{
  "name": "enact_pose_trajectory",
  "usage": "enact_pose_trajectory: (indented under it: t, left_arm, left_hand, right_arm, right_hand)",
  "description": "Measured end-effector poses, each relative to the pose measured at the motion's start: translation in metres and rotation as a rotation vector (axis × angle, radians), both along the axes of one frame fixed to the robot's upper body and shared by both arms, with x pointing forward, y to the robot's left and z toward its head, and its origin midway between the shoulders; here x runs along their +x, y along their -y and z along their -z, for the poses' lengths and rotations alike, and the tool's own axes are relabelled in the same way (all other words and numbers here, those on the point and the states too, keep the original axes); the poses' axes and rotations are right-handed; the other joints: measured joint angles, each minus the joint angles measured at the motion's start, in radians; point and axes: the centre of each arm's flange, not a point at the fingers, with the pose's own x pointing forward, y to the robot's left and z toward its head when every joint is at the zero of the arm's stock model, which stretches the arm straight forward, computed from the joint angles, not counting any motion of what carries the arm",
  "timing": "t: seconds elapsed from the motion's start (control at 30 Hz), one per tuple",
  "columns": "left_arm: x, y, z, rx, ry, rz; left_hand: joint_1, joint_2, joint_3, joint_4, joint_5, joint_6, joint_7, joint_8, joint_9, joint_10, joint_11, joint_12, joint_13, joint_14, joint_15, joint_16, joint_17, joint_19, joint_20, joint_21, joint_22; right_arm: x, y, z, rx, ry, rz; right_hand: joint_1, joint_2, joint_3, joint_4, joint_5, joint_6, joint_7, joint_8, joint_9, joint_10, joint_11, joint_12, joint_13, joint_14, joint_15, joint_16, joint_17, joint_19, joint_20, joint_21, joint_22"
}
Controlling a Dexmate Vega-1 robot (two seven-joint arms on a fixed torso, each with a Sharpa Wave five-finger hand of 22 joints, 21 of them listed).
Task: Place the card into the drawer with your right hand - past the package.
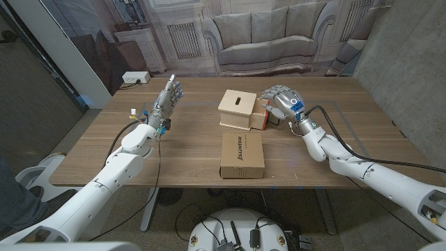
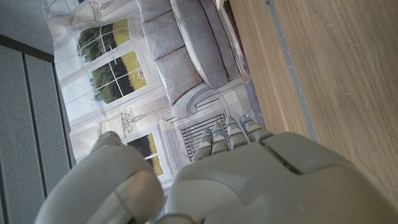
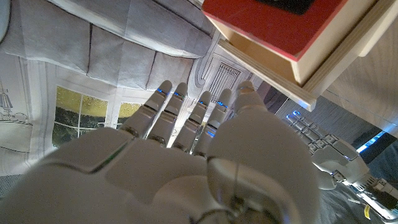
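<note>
Closest to me on the surface [image 1: 104,157] sits the package [image 1: 242,155], a flat cardboard box lying lengthwise right in front of the drawer unit, which is why I've had to reach around and past it instead of going straight in. Just behind it is the little wooden box [image 1: 237,109] with its drawer [image 1: 259,116] pulled out to my right side, so the opening faces my right hand [image 1: 281,102]. That hand is right over the open drawer, fingers fairly straight and only slightly apart, not pinching anything I can make out. The red thing is the front of the drawer, and I can't see a card in there, so I can't say the drop is done. My left hand [image 1: 168,97] hangs off to the side above the surface, fingers loosely together, holding nothing, just staying out of the way.
</note>
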Motion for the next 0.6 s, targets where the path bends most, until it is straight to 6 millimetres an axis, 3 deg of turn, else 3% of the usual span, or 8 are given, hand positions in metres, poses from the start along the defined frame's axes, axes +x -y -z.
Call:
enact_pose_trajectory:
  t: [0.1,0.27,0.6]
  left_arm:
    - [0.0,0.0,0.001,0.0,-0.002,0.0]
    - [0.001,-0.001,0.002,-0.001,-0.002,0.005]
    - [0.003,-0.002,0.005,-0.003,-0.002,0.015]
  left_hand:
    - [0.0,0.0,0.0,0.0,0.0,0.0,0.0,0.0,0.0,0.0,0.0,0.0,0.0,0.0,0.0,0.0,0.0,0.0,0.0,0.0,0.0]
    - [0.0,0.0,0.0,0.0,0.0,0.0,0.0,0.0,0.0,0.0,0.0,0.0,0.0,0.0,0.0,0.0,0.0,0.0,0.0,0.0,0.0]
    - [0.0,0.0,-0.004,-0.004,0.0,0.0,0.0,0.0,0.0,0.0,0.0,0.0,0.0,0.0,0.0,0.0,0.0,0.0,0.0,0.0,0.0]
  right_arm:
    - [-0.002,-0.001,-0.001,0.003,0.0,0.004]
    - [-0.005,-0.003,-0.002,0.007,-0.007,0.014]
    - [-0.016,-0.007,-0.01,0.031,-0.032,0.028]
  right_hand:
    - [-0.006,0.006,-0.001,0.001,0.0,-0.007,0.0,-0.004,-0.004,-0.007,0.007,0.0,0.0,-0.006,0.001,0.0,0.0,0.0,0.0,0.0,0.0]
    - [-0.031,0.007,-0.007,0.016,0.0,-0.041,0.001,-0.036,-0.017,-0.054,0.025,-0.006,0.0,-0.041,0.006,0.0,0.0,-0.01,-0.002,0.0,0.0]
    - [-0.041,0.009,-0.007,0.016,0.0,-0.052,0.001,-0.051,-0.023,-0.077,0.03,-0.006,0.0,-0.058,0.006,-0.008,0.0,-0.02,-0.002,0.0,0.0]
